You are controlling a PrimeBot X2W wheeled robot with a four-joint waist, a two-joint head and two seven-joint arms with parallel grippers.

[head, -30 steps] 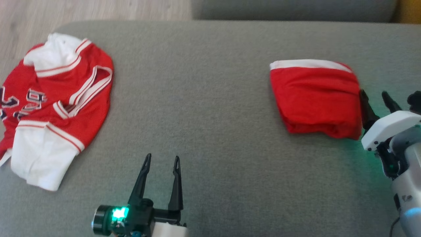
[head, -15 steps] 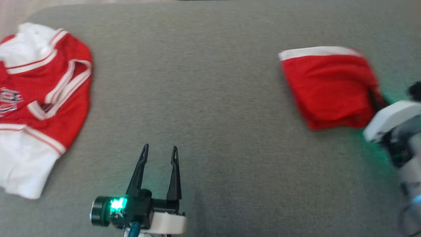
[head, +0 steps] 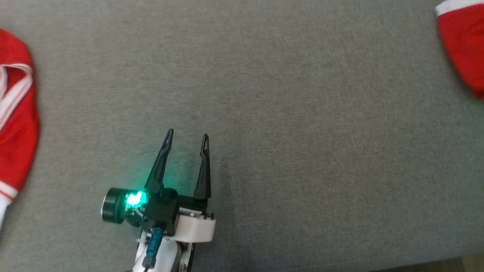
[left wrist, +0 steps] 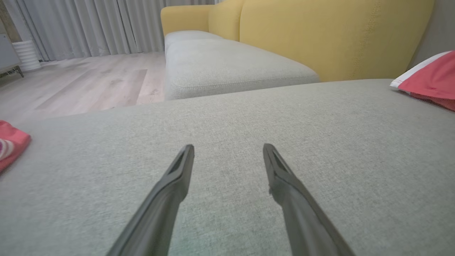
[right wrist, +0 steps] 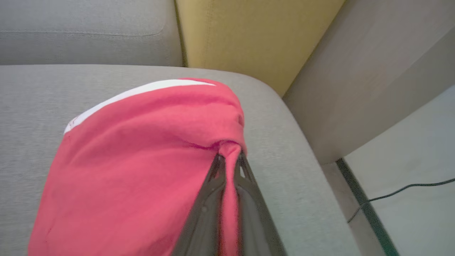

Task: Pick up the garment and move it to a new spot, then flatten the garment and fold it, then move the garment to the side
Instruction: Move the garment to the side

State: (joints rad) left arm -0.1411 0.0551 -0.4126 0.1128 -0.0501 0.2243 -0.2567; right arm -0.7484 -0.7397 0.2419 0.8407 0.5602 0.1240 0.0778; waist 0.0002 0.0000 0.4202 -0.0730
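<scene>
The garment [right wrist: 142, 149] is a folded red bundle with a white band, lying near the right end of the grey cushion [right wrist: 32, 92]. My right gripper [right wrist: 229, 158] is shut on a pinched fold at its right edge. In the head view the garment [head: 463, 49] sits at the top right corner, cut off by the frame. The left wrist view shows it at the far right [left wrist: 430, 80]. My left gripper [head: 187, 138] hovers open over bare cushion at lower centre, its fingers [left wrist: 177, 177] spread with nothing between them.
A second red and white jersey [head: 15, 124] lies at the cushion's left end. The cushion's rounded right edge [right wrist: 302, 142] drops to a floor with a cable [right wrist: 408, 185]. A yellow sofa back [left wrist: 320, 32] and another grey seat [left wrist: 227, 60] stand behind.
My right gripper has shut on the garment's right edge and carried it rightward. The head view has shifted, pushing both garments toward the frame edges. My left gripper stays open.
</scene>
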